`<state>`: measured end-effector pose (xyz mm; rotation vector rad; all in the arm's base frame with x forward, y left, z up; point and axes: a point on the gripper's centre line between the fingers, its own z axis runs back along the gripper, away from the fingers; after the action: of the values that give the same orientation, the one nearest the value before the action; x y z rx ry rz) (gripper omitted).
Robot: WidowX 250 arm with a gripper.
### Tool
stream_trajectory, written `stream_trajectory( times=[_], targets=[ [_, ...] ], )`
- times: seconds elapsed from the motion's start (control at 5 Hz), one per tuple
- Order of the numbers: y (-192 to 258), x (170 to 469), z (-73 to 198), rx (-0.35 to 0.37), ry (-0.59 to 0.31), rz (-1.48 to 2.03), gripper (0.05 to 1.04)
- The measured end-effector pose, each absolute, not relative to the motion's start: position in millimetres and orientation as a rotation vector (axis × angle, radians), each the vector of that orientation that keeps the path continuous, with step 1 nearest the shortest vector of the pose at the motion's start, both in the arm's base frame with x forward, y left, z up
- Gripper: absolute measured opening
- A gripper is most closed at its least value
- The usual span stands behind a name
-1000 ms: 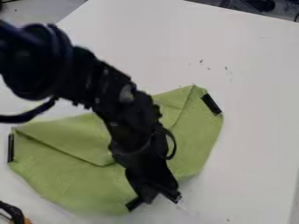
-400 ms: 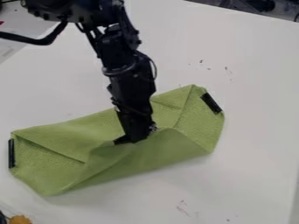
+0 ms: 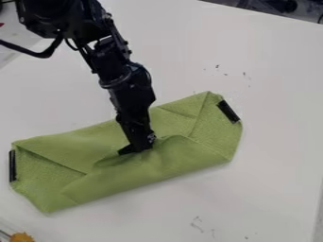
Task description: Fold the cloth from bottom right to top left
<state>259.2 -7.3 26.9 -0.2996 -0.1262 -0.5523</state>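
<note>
1. The green cloth [image 3: 157,168] lies on a white tabletop [image 3: 271,94], its lower flap turned partly over.
2. The gripper [image 3: 137,148], at the cloth's middle, pinches the puckered flap.
3. Dark specks [image 3: 217,66] dot the surface above the cloth; grey scuffs [image 3: 197,224] mark it below.
4. Dark clutter [image 3: 281,4] stands beyond, above the cloth's right end.

On the white table [image 3: 271,142] lies a partly folded green cloth [image 3: 164,165], small dark marks [image 3: 217,66] between it and the far edge
</note>
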Motion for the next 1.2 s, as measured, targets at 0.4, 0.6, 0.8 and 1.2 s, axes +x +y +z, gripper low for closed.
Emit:
stream_trajectory(
  times=[0.4,0.6,0.8,1.2],
  targets=[
    [2,264,25,-0.234,-0.141,-0.549,0.541],
    [5,270,26,-0.176,-0.161,-0.534,0.846],
    [10,271,26,-0.144,-0.16,-0.527,1.007],
    [1,273,37,-0.101,-0.163,-0.432,1.0]
  ],
)
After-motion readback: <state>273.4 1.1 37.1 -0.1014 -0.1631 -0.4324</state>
